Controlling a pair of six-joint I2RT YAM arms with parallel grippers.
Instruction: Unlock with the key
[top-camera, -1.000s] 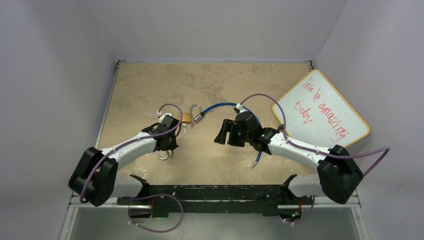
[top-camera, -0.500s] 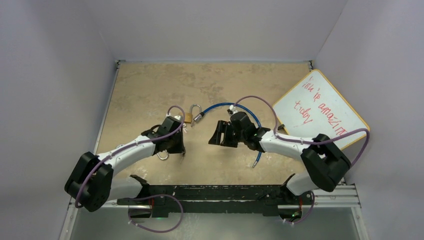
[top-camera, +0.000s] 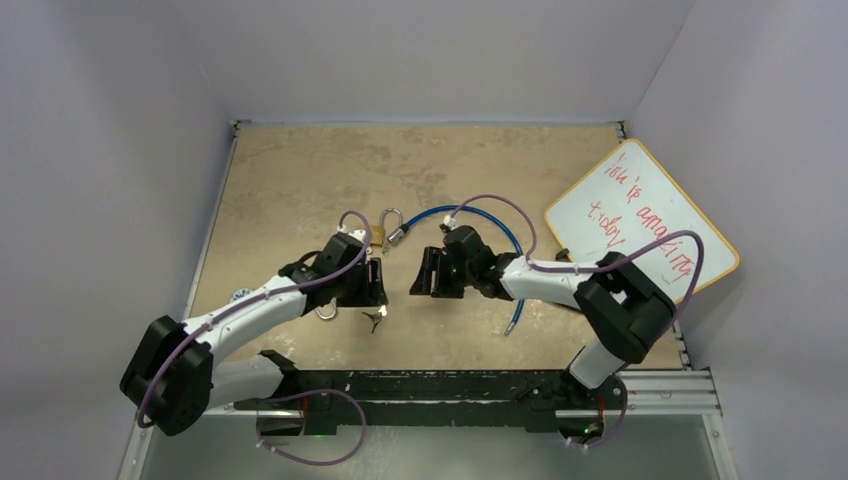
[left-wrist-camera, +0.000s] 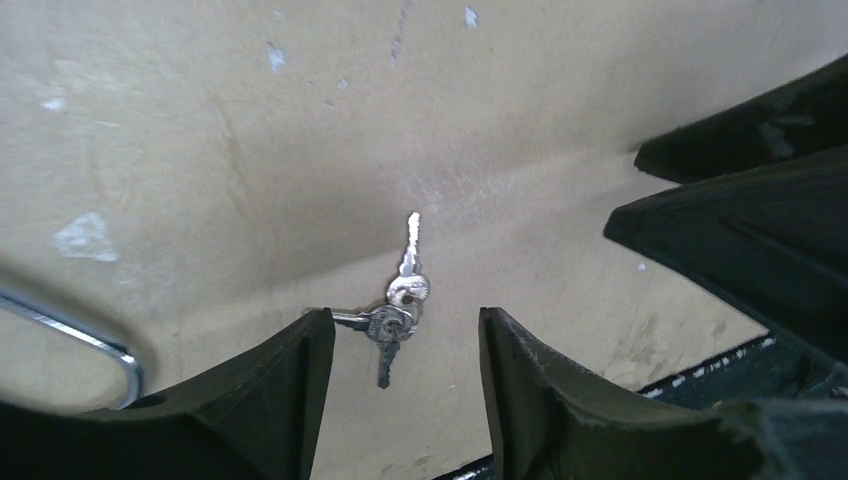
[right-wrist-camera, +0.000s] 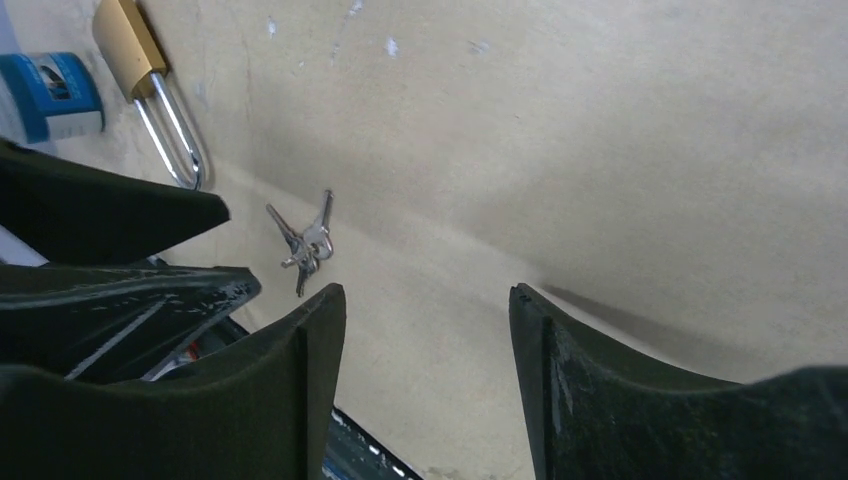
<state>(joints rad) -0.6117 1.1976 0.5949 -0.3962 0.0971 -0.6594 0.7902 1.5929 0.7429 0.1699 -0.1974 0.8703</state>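
Observation:
A small bunch of silver keys (top-camera: 375, 318) lies loose on the tan table, seen in the left wrist view (left-wrist-camera: 400, 300) just beyond my left fingertips and in the right wrist view (right-wrist-camera: 305, 240). My left gripper (top-camera: 375, 278) (left-wrist-camera: 405, 335) is open and empty above the keys. To its right, my right gripper (top-camera: 420, 276) (right-wrist-camera: 425, 300) faces it, open with nothing inside. The brass padlock (top-camera: 377, 236) (right-wrist-camera: 125, 40) lies just beyond the left gripper, with its silver shackle (top-camera: 392, 216) (right-wrist-camera: 175, 130) beside the metal end of a blue cable (top-camera: 460, 211).
A silver metal loop (top-camera: 322, 312) (left-wrist-camera: 80, 335) lies by the left arm. A whiteboard (top-camera: 640, 220) with red writing leans at the right wall. A black rail (top-camera: 430, 385) runs along the near edge. Walls close in the left, back and right sides.
My left gripper has opened and the keys now lie on the table below it. Both arms have moved inward, and the right gripper has come closer to the left one.

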